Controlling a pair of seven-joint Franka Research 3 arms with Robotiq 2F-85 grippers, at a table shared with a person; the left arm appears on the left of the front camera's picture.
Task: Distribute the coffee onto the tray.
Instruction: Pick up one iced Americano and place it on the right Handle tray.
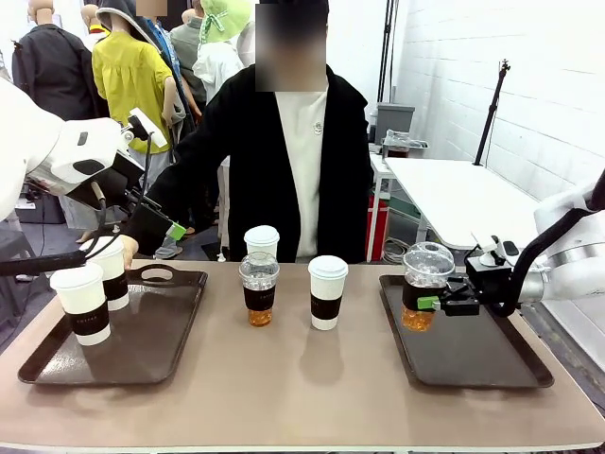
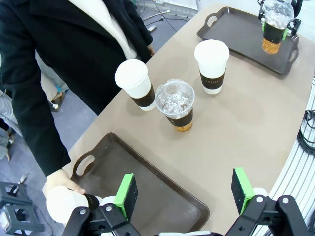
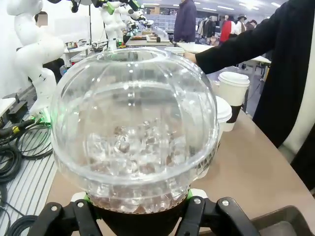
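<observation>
Our right claw (image 1: pixel 431 304) pinches the iced cup (image 1: pixel 425 282) around its dark sleeve. The cup is at the near-left part of the right tray (image 1: pixel 482 364); we cannot tell whether it rests there or hangs just above. We judge the clear plastic thin and easy to crush. The drink and ice give it some weight, and the dome lid would likely pop off if squeezed, so the sleeve is the sound place to hold. Our left claw (image 2: pixel 184 189) hangs spread above the left tray (image 2: pixel 162 196), where two paper cups (image 1: pixel 83 303) stand, one in a person's hand (image 2: pixel 56 181). A second iced cup (image 1: pixel 258 288) and two more paper cups (image 1: pixel 327 291) wait on the table (image 1: pixel 312 397) between the trays.
</observation>
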